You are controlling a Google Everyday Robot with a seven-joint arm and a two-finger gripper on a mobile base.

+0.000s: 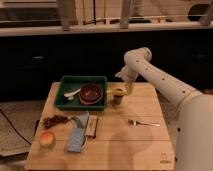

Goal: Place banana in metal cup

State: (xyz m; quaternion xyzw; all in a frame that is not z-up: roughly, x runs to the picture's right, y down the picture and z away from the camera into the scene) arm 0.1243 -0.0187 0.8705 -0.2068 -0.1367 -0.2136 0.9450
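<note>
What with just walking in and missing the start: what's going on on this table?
The robot's white arm reaches from the picture's right, its gripper low beside the small dull grey-brown metal cup, which stands next to the green tray. Something small and pale yellow, seemingly the banana, shows at the cup's mouth. Whether the gripper holds it, I cannot tell.

No word, number or brand can be read anywhere. The only sign is a small dark mark (164,159) printed near the front right corner of the wooden table (125,145), too small to make out. The gripper (128,89), bearing no readable label, hangs just beside the metal cup (118,97).
</note>
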